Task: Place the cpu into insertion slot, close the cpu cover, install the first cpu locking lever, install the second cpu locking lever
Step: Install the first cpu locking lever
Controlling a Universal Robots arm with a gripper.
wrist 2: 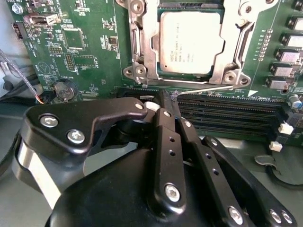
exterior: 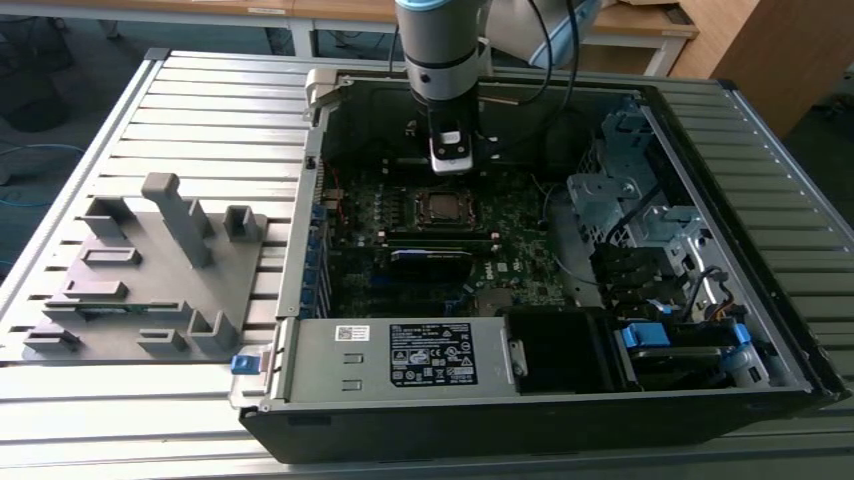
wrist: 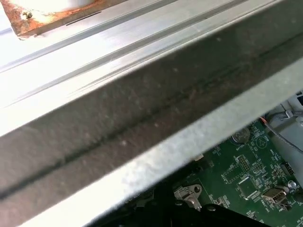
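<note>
Gripper (wrist 2: 170,101) fingers sit closest in the second wrist view, drawn together, with their tips at the free end of a thin wire lever (wrist 2: 208,89). Whether they pinch the wire or only press against it, I cannot tell. The lever runs along the near edge of the cover (wrist 2: 150,47), between it and the memory slots (wrist 2: 227,111).

The cpu (wrist 2: 189,41) lies flat in the slot (wrist 2: 189,76), and the cover looks folded down around it, its silvery face showing through the cut-out. So seating and covering appear done, and the step in hand seems to be locking a lever. In the exterior view the gripper (exterior: 451,165) hangs inside the case (exterior: 747,200), just beyond the cpu (exterior: 441,207).

To do this well, contact should stay at the lever's very end, where leverage is best. The push should follow the wire's own swing, down and then sideways under its catch. A slip would probably drive the tips into the memory slots or the board (wrist 2: 85,52), so slow, steady force suits.
</note>
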